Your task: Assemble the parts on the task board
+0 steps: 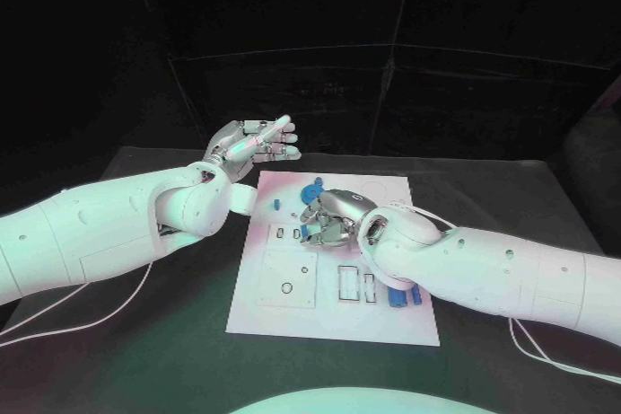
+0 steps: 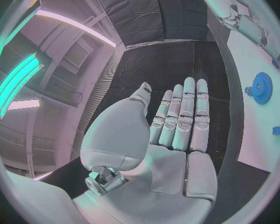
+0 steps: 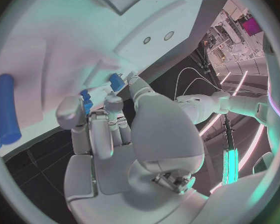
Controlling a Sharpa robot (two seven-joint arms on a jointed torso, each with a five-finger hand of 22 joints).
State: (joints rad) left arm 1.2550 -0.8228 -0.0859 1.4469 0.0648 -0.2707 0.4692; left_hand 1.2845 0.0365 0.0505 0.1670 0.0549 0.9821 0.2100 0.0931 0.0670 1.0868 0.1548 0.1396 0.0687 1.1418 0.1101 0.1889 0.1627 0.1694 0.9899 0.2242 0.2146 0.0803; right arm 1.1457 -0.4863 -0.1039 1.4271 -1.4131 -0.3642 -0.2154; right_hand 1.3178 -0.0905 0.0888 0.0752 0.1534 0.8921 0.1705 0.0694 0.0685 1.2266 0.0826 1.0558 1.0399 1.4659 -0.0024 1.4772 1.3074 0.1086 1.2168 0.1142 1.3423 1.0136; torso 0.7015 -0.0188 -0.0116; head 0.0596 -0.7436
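- Head view: my right hand [image 1: 334,224] sits low over the middle of the white task board [image 1: 292,311], fingers curled down. My left hand [image 1: 252,143] is up in the upper left of the picture, off the board, fingers flat, holding nothing. A blue gear [image 1: 310,195] lies just above my right hand. More blue parts [image 1: 393,296] lie in the lower right of the board. If I slide sideways, I might bump the gear.
- Left wrist view: my fingers [image 2: 184,115] are straight and side by side, empty. The gear is at the right edge, well apart.
- Right wrist view: my fingertips [image 3: 112,103] are near a small blue part [image 3: 87,100] on the board. I think it could slip or tip if I squeeze wrong. A long blue piece [image 3: 7,108] lies at the left.
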